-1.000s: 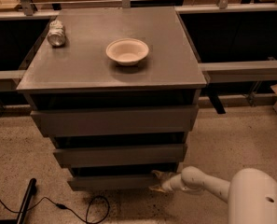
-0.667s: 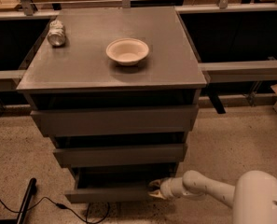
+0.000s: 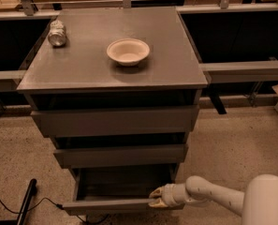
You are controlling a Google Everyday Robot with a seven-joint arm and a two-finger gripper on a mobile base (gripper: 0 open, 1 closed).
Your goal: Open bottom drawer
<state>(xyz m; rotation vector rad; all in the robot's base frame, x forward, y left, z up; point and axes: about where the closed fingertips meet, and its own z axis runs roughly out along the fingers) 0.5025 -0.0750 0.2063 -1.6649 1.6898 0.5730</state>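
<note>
A cabinet with three grey drawers, seen from above and in front. The bottom drawer, the narrowest of the three, stands pulled out toward the viewer. Its flat front lies low in the view and its shallow grey box shows open behind it.

The hand sits at the right end of that front, touching its upper edge, with its pale yellowish tip pointing left along the drawer. Whether the hand grips the edge or only rests against it cannot be told. The drawer box therefore lies to the left of the hand and slightly behind it.

The white arm reaches in from the lower right, running from the rounded white body at the corner of the view.

Above the open drawer, the middle drawer and the wider top drawer show their plain fronts, each set further back than the bottom one.

The grey surface on top carries a pale bowl near its centre. A metal can lies on its side near the left rear corner, well apart from the bowl.

On the speckled floor at lower left lie a black rod and a thin cable.
</note>
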